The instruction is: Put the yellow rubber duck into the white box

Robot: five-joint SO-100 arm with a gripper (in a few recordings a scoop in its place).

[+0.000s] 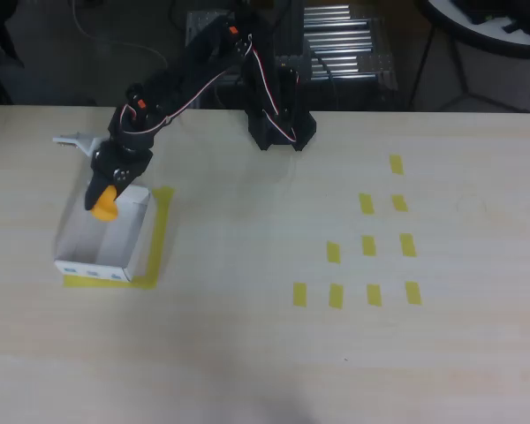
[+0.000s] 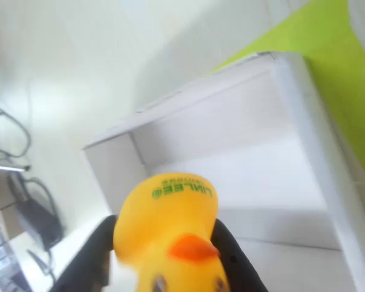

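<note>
The yellow rubber duck [image 1: 104, 203] hangs over the far end of the white box [image 1: 124, 257], in my black gripper [image 1: 105, 196], which is opening. In the wrist view the duck [image 2: 167, 228] fills the lower middle, upside down with its orange beak facing the camera and green lettering on its base, between two black fingers [image 2: 231, 255]. Behind it lies the white box [image 2: 304, 103], with its inner floor and thin walls visible. The box sits at the table's left in the overhead view, with small bluish marks on its near wall.
Yellow tape [image 1: 162, 231] borders the box along its right and near sides. Several short yellow tape strips [image 1: 368, 246] lie in rows on the right of the table. The arm's black base [image 1: 280, 128] stands at the table's far edge.
</note>
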